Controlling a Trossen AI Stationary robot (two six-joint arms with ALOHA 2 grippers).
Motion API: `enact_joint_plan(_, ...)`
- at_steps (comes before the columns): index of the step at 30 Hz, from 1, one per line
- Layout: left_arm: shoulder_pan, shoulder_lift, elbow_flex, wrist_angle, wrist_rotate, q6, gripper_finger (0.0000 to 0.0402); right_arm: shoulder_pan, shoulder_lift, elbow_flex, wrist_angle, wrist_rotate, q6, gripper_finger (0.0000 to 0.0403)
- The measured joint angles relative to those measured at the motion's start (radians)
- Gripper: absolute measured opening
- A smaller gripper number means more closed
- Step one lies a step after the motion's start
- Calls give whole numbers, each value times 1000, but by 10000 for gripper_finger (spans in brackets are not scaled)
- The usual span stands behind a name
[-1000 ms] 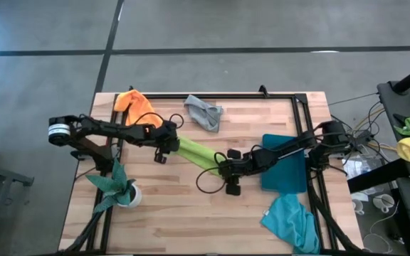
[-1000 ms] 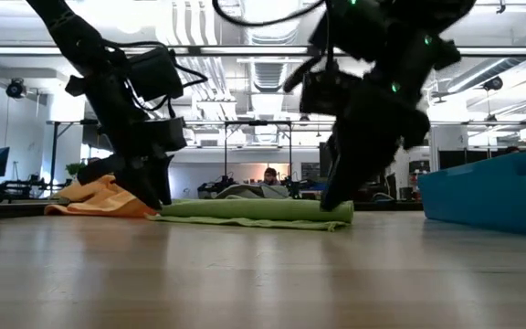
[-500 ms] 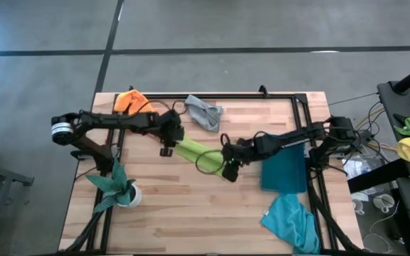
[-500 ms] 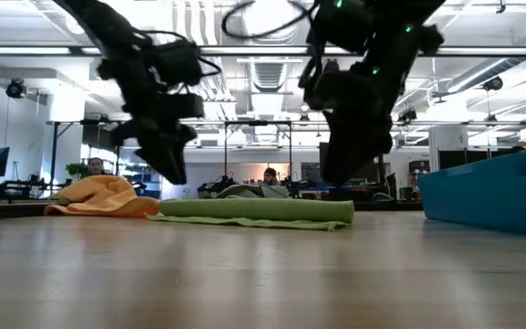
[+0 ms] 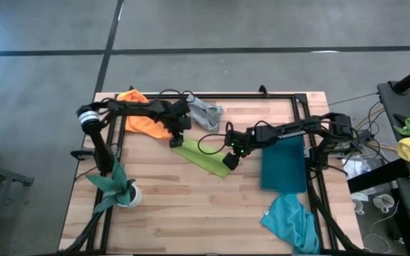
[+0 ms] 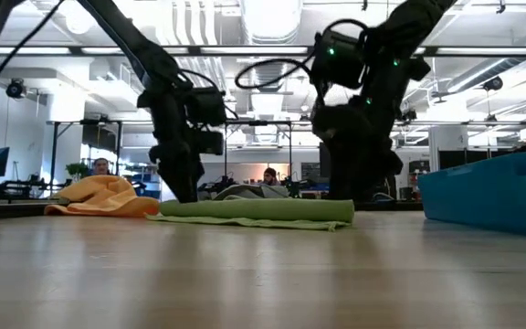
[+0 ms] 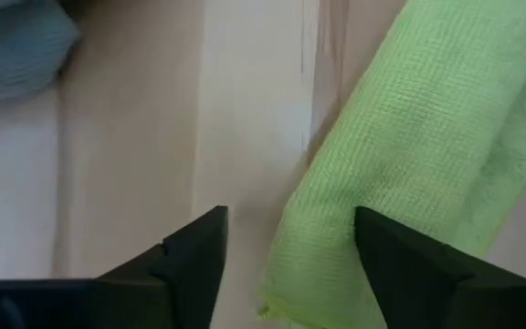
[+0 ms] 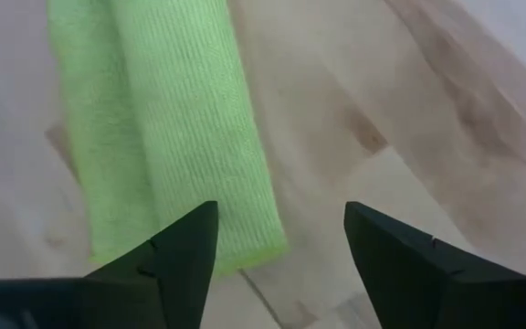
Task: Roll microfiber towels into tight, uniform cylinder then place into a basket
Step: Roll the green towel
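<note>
The lime green towel (image 5: 201, 158) lies rolled into a long cylinder on the wooden table, with a loose flap along its near side (image 6: 245, 222). My left gripper (image 5: 178, 141) stands open at the roll's left end (image 7: 336, 247), pointing steeply down, on the far side of it. My right gripper (image 5: 230, 158) stands open at the roll's right end (image 8: 236, 228) in the same way. No finger shows touching the cloth. The orange towel (image 5: 139, 114) and the grey towel (image 5: 205, 112) lie crumpled near the far edge. The teal basket (image 5: 285, 167) stands to the right.
A turquoise cloth (image 5: 290, 222) lies heaped at the near right corner. A leafy plant in a white pot (image 5: 118, 186) stands at the near left. A black frame rail (image 5: 219, 95) runs along the far edge. Bare wood lies in front of the roll.
Both grippers have gone from the near side of the roll's ends toward the table's far edge, the left one also a little to the right, and both wrists have rolled. The lime green roll has stayed where it was.
</note>
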Motion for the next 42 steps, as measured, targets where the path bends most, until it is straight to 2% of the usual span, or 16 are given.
enact_joint_plan(5,-1,7,-8,-7,3,6,234,2,9,-35,86,-45,14,206)
enact_joint_plan(12,-1,1,-11,-22,3,19,235,0,47,-40,116,-77,-7,156)
enact_joint_plan(16,-3,0,-10,-23,2,22,235,2,51,-40,107,-65,-81,95)
enact_joint_plan(20,-3,0,-3,-21,2,20,235,1,35,-40,80,2,-190,22)
enact_joint_plan(26,-2,-25,8,-13,-5,23,235,-12,28,-40,20,79,-368,14)
enact_joint_plan(31,5,-41,8,56,-4,24,235,-14,28,-34,8,108,-454,14)
enact_joint_plan(35,11,-19,7,30,2,24,235,-16,28,-32,7,114,-473,14)
enact_joint_plan(40,7,-10,5,-37,116,21,218,-28,28,-32,8,114,-477,14)
enact_joint_plan(42,8,-11,5,-37,124,2,209,-38,28,-32,9,114,-477,13)
